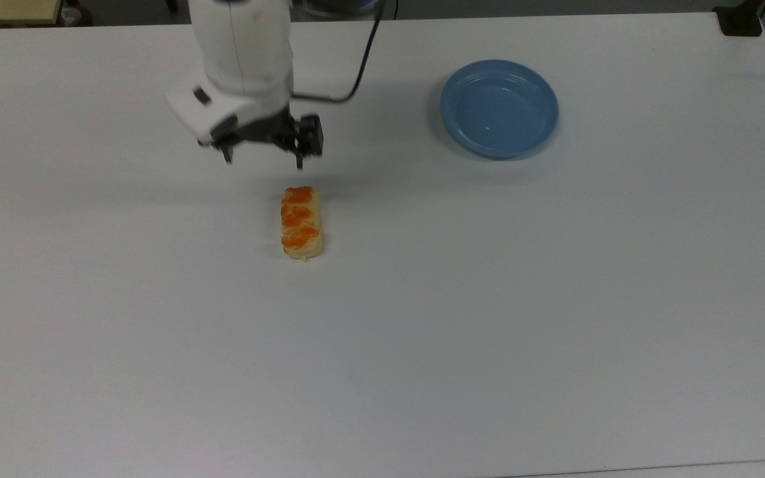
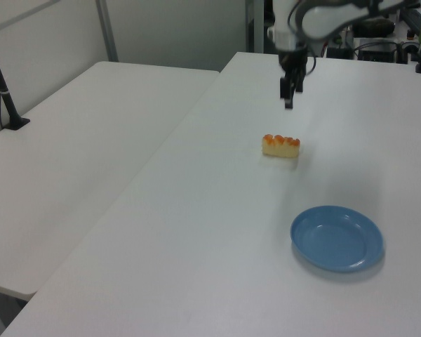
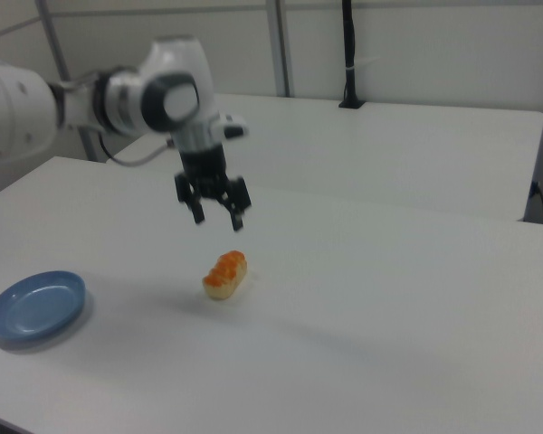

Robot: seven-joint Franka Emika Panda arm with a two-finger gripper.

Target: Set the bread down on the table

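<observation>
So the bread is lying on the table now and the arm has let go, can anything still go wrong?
Not much, I think. The bread lies flat on the table, far from any edge, so a fall looks unlikely. The open tool hangs above and just beside it; a low sweep could knock it. The blue plate sits well apart, so a bump there seems unlikely.

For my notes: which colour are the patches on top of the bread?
Orange, on a pale tan bread; clearest in the top view.

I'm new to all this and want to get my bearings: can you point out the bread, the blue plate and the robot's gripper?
bread (image 1: pixel 301 222), top view, middle of its glazed top.
blue plate (image 1: pixel 499 108), top view, bare centre.
gripper (image 3: pixel 214 210), right view, midway between its open jaws.
</observation>
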